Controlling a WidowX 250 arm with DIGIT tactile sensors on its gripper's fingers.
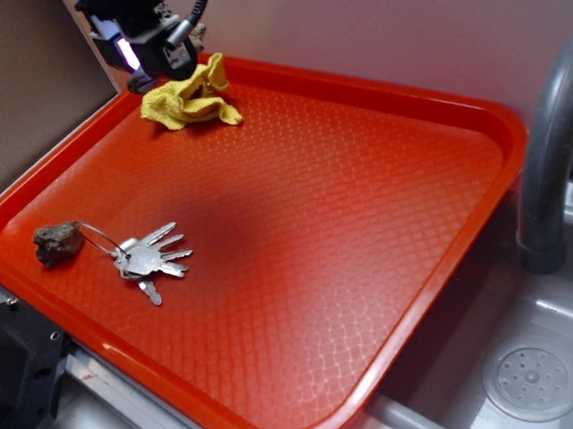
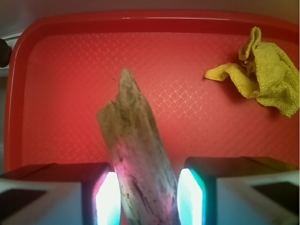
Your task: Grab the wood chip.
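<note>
The wood chip (image 2: 136, 150), a tan-brown jagged sliver, fills the wrist view between my two lit pads (image 2: 108, 199) and points away over the red tray (image 2: 70, 93). My gripper (image 2: 149, 197) is shut on it, with the pads pressed against both of its sides. In the exterior view the gripper (image 1: 149, 71) hangs over the tray's far left corner, right beside the yellow cloth (image 1: 191, 97). The chip itself is hidden there behind the gripper body.
A bunch of keys (image 1: 150, 259) on a ring with a dark grey-brown lump (image 1: 58, 242) lies near the tray's (image 1: 367, 217) left rim. The yellow cloth (image 2: 265, 72) is crumpled at the far edge. A grey faucet (image 1: 552, 151) and sink drain (image 1: 534, 382) are on the right.
</note>
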